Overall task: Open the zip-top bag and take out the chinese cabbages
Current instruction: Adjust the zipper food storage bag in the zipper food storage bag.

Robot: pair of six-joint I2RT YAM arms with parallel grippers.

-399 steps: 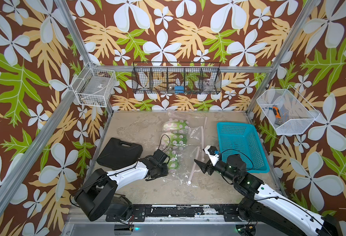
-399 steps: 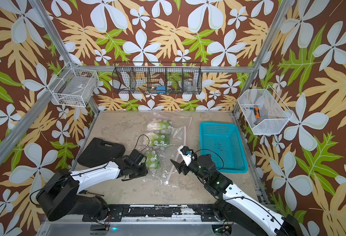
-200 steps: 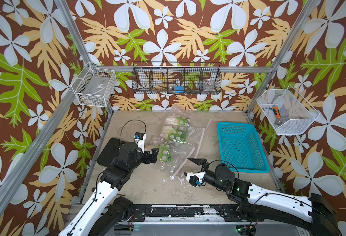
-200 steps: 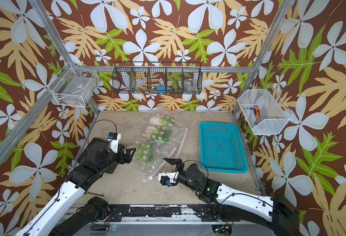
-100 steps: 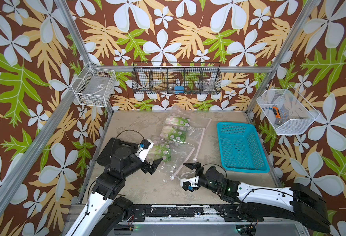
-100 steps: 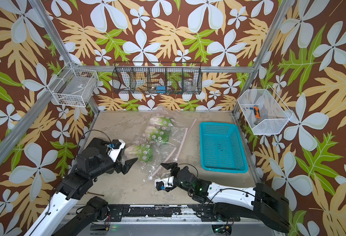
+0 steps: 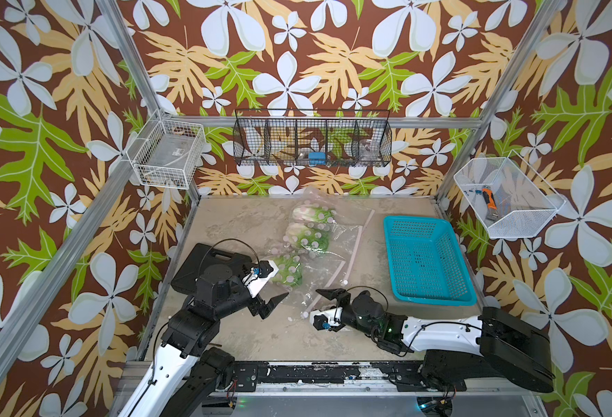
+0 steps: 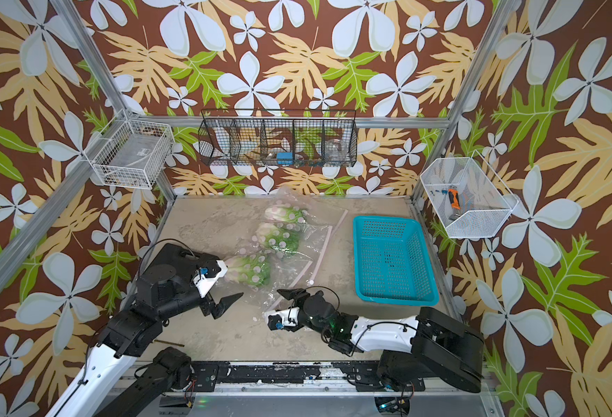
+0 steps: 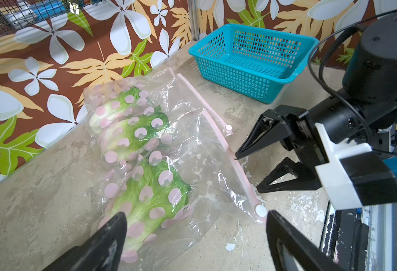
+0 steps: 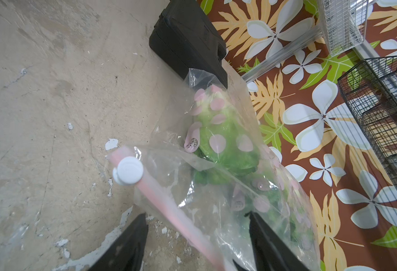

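A clear zip-top bag (image 7: 328, 249) (image 8: 299, 249) with pink dots lies slanted mid-table. Three chinese cabbages (image 7: 287, 270) (image 8: 249, 270) (image 9: 146, 187) lie in a row inside it. A pink zip strip (image 9: 218, 138) (image 10: 169, 211) edges the bag, with a white slider (image 9: 260, 210) (image 10: 128, 170) at its near end. My left gripper (image 7: 275, 285) (image 8: 232, 285) (image 9: 195, 212) stands open over the bag's near corner, one finger by the nearest cabbage, the other by the slider. My right gripper (image 7: 319, 303) (image 8: 279, 305) (image 10: 197, 213) (image 9: 246, 172) is open, and the zip strip runs between its fingers.
A teal basket (image 7: 427, 260) (image 9: 251, 58) stands to the right of the bag. A black case (image 7: 203, 265) (image 10: 188, 42) lies at the left edge behind my left arm. Wire baskets (image 7: 311, 142) hang on the walls.
The bag now lies slanted, its near end pulled left. My left gripper has risen and my right has dropped low at the front. My right gripper has slid left onto the zip edge, its jaws narrowing.
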